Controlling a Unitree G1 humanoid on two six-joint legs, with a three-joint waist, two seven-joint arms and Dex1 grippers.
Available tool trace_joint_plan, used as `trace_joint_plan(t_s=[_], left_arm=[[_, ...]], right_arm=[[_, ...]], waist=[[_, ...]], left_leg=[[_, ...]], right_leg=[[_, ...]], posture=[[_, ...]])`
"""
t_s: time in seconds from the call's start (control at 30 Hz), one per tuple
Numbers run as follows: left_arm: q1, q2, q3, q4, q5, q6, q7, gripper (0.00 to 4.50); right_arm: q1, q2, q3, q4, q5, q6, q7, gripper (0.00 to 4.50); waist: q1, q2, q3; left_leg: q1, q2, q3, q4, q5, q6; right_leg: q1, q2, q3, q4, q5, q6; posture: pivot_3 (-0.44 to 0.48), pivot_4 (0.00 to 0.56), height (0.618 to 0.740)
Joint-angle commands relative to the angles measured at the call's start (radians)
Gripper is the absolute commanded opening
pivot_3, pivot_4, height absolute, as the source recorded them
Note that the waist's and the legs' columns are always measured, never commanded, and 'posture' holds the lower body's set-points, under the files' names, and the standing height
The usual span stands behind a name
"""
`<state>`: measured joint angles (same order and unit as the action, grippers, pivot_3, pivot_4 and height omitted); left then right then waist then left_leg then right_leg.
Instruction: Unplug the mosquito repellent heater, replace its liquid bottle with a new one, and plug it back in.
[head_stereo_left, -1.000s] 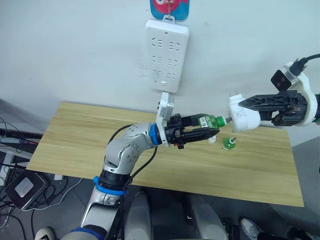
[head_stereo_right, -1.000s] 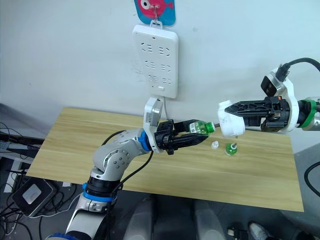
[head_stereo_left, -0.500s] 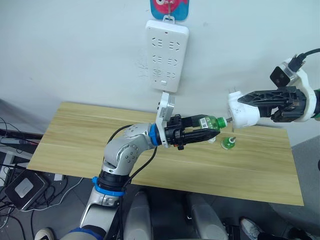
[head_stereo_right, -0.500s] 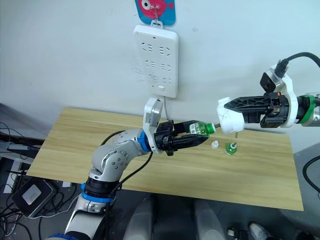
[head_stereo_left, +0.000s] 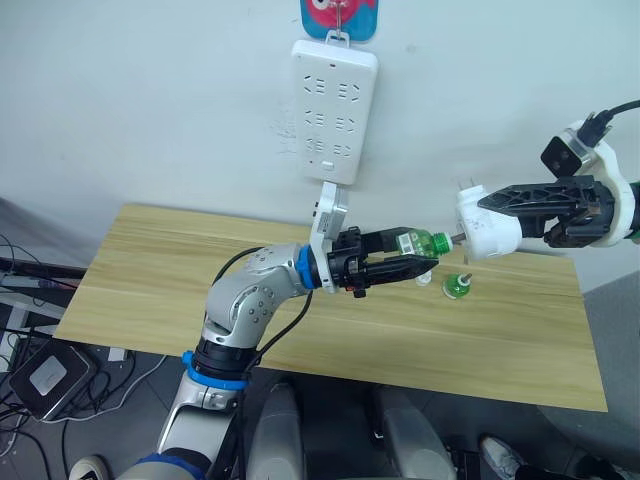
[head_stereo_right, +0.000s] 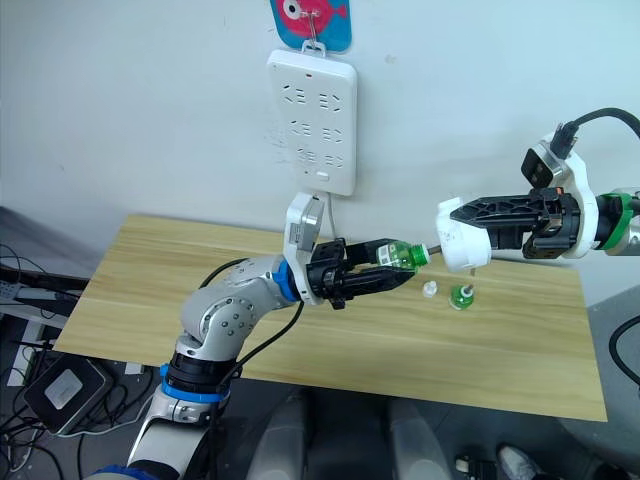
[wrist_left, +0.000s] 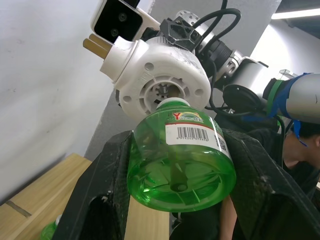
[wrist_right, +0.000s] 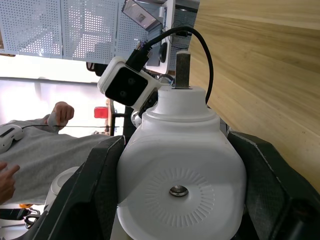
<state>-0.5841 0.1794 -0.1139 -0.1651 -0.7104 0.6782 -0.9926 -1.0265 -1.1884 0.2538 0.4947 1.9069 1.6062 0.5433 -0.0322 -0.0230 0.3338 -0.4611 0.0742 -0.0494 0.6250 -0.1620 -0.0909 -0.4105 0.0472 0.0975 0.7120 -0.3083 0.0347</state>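
Observation:
My left gripper (head_stereo_left: 408, 262) is shut on a green liquid bottle (head_stereo_left: 421, 243), held level above the wooden table (head_stereo_left: 160, 270) with its neck pointing right. My right gripper (head_stereo_left: 488, 222) is shut on the white mosquito repellent heater (head_stereo_left: 486, 230), prongs pointing up and left. The bottle's thin wick reaches the heater's round opening. In the left wrist view the bottle (wrist_left: 182, 155) sits between the black fingers (wrist_left: 102, 200), with the heater (wrist_left: 160, 80) right behind its neck. In the right wrist view the heater (wrist_right: 182, 180) is clamped between both fingers (wrist_right: 95, 190).
A second green bottle (head_stereo_left: 457, 286) stands on the table below the heater, with a small clear cap (head_stereo_left: 424, 281) beside it. The white power strip (head_stereo_left: 334, 110) hangs on the wall above the table's far edge. A person's hand (wrist_right: 60, 112) appears behind in the right wrist view.
The right gripper has held the heater still. The left gripper with the bottle has hardly moved.

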Motion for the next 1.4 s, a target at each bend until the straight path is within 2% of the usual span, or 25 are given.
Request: trace_joint_plan(t_s=[0.03, 0.43, 0.9, 1.17, 1.4], left_arm=[[-0.018, -0.013, -0.008, -0.021, -0.020, -0.020, -0.008, 2.27], [-0.024, -0.025, -0.023, -0.012, -0.012, -0.029, -0.014, 2.27], [-0.003, 0.001, -0.026, -0.021, -0.006, -0.027, -0.025, 2.27], [-0.038, -0.037, -0.011, -0.006, -0.021, -0.039, -0.001, 2.27], [-0.050, -0.063, -0.039, -0.001, -0.004, -0.050, 0.002, 2.27]], right_arm=[[0.001, -0.013, -0.022, -0.024, 0.040, 0.008, 0.014, 2.92], [-0.008, -0.009, -0.014, -0.045, 0.065, 0.008, 0.026, 2.92], [-0.036, -0.009, 0.000, -0.020, 0.065, 0.008, 0.035, 2.92], [-0.001, 0.000, -0.015, -0.054, 0.065, 0.008, 0.016, 2.92], [0.006, 0.039, -0.047, -0.089, 0.065, 0.000, -0.015, 2.92]], waist=[[0.000, 0.000, 0.000], [0.000, 0.000, 0.000], [0.000, 0.000, 0.000], [0.000, 0.000, 0.000], [0.000, 0.000, 0.000]], left_leg=[[0.000, 0.000, 0.000, 0.000, 0.000, 0.000], [0.000, 0.000, 0.000, 0.000, 0.000, 0.000], [0.000, 0.000, 0.000, 0.000, 0.000, 0.000], [0.000, 0.000, 0.000, 0.000, 0.000, 0.000], [-0.001, 0.000, 0.000, 0.000, 0.000, 0.000]], right_leg=[[0.000, 0.000, 0.000, 0.000, 0.000, 0.000], [0.000, 0.000, 0.000, 0.000, 0.000, 0.000], [0.000, 0.000, 0.000, 0.000, 0.000, 0.000], [0.000, 0.000, 0.000, 0.000, 0.000, 0.000], [0.000, 0.000, 0.000, 0.000, 0.000, 0.000]], posture=[[-0.033, 0.309, 0.740], [-0.036, 0.308, 0.740], [-0.034, 0.310, 0.740], [-0.030, 0.307, 0.740], [-0.033, 0.304, 0.740]])
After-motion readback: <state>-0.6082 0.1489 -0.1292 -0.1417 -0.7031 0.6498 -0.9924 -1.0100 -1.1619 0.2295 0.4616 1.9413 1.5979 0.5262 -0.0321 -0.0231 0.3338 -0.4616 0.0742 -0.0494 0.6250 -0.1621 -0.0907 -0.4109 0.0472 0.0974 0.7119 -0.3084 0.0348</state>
